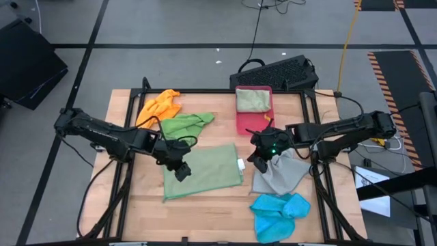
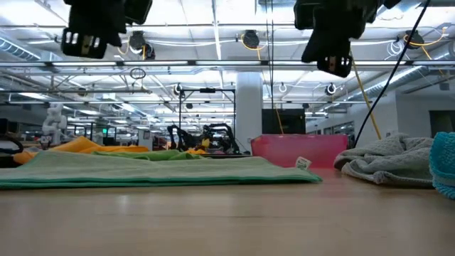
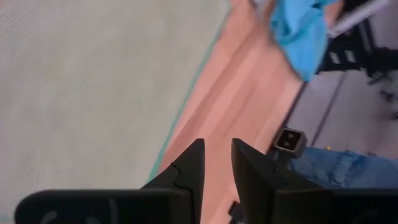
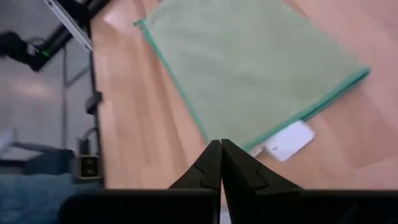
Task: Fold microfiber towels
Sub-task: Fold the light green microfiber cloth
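Observation:
A pale sage green towel (image 1: 202, 172) lies folded flat on the middle of the table, with a white label (image 4: 287, 140) at its right edge. My left gripper (image 3: 216, 155) hangs above the towel's left part, its fingers a narrow gap apart and nothing between them. My right gripper (image 4: 221, 146) is shut and empty, raised above the far edge of a crumpled grey towel (image 1: 280, 174). The low view shows both grippers, left (image 2: 89, 43) and right (image 2: 334, 60), well clear of the table. An orange towel (image 1: 159, 106), a bright green one (image 1: 184, 124) and a blue one (image 1: 278, 213) lie bunched on the table.
A pink-red tray (image 1: 254, 121) stands at the far middle with a folded sage cloth (image 1: 252, 100) on it. A black case (image 1: 276, 70) lies beyond the far edge. Bare wood shows along the near edge, left of the blue towel.

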